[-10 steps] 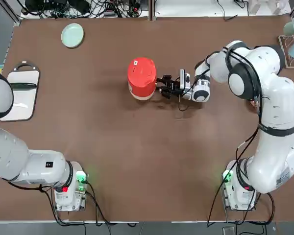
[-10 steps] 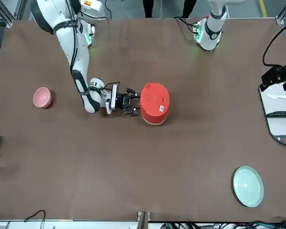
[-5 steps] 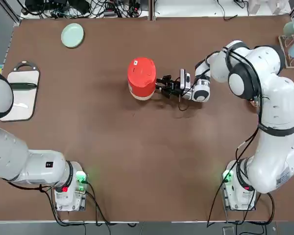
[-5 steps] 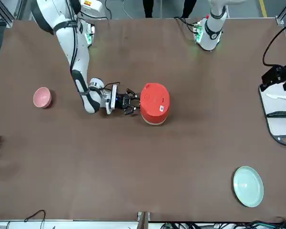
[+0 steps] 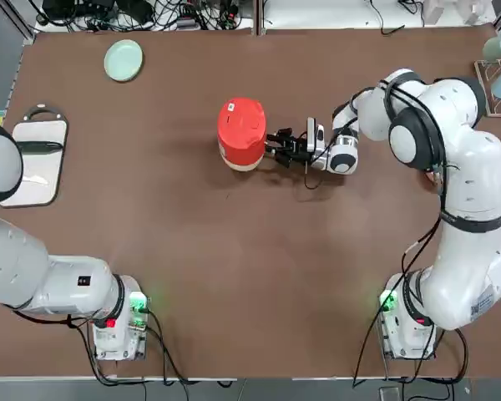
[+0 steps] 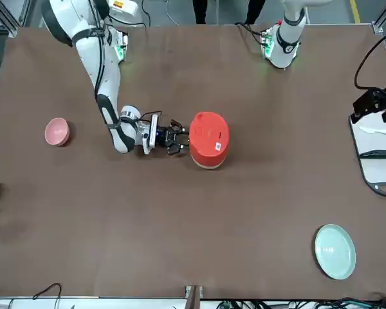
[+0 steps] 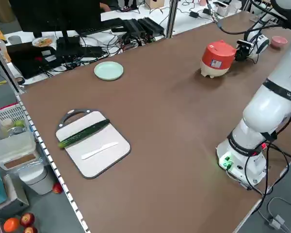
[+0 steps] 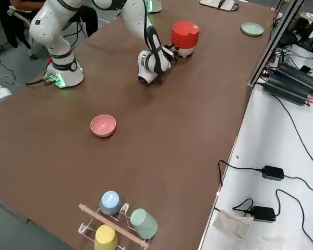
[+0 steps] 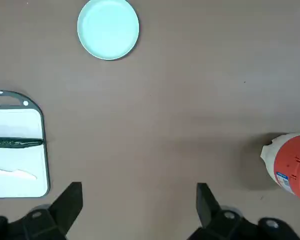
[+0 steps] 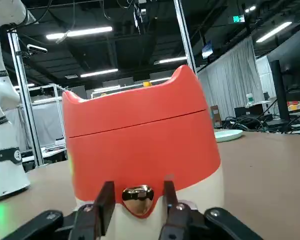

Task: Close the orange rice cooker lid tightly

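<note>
Your right gripper (image 6: pixel 179 139) lies low and sideways near the middle of the table, its fingers (image 10: pixel 104 204) pinched in on the little gold latch (image 10: pixel 138 196) at the bottom front of the orange rice cooker (image 5: pixel 241 134); your left gripper (image 9: pixel 140 212) waits wide open, far off. If you push too hard, the light cooker could slide or tip, and the fingers could slip off that small shiny latch. You see the lid (image 10: pixel 132 104) lying flat on the pot with only a thin line showing.

Upright orange rice cooker (image 5: pixel 241 134) mid-table, red-orange lid (image 5: pixel 241 124) down flat.
</note>
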Robot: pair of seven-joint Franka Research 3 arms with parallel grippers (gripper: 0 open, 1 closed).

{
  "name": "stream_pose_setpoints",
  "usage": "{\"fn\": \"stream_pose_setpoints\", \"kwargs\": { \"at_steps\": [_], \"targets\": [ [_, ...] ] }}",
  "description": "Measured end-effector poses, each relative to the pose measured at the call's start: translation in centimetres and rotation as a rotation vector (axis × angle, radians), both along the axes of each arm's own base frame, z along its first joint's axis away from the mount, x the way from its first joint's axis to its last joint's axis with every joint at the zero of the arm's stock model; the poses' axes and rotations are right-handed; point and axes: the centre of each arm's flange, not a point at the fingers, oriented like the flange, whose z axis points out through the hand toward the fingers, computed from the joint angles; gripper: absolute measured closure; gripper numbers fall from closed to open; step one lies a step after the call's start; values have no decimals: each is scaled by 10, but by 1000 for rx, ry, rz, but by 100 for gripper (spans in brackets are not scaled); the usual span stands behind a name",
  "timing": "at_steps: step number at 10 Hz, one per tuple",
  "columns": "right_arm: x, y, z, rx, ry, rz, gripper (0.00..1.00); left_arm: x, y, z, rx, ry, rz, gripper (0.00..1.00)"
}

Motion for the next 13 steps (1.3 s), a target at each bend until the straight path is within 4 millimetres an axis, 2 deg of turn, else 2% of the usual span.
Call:
{"fn": "stream_pose_setpoints", "kwargs": {
  "at_steps": [1, 2, 5, 7, 9, 11, 13],
  "targets": [
    [0, 0, 0, 0, 2, 0, 52, 0, 0, 0, 0, 0, 0, 0],
    [0, 0, 0, 1, 11, 1, 44, 0, 0, 0, 0, 0, 0, 0],
    [4, -5, 0, 4, 15, -8, 1, 0, 0, 0, 0, 0, 0, 0],
    [9, -12, 1, 11, 26, -12, 0, 0, 0, 0, 0, 0, 0, 0],
    [24, -34, 7, 3, 18, 29, 0, 0, 0, 0, 0, -1, 0, 0],
    [50, -72, 31, -84, -27, 89, 0, 0, 0, 3, 0, -5, 0, 0],
    [84, -114, 78, -217, -32, 152, 0, -1, 0, 4, 0, -8, 0, 0]
  ]
}}
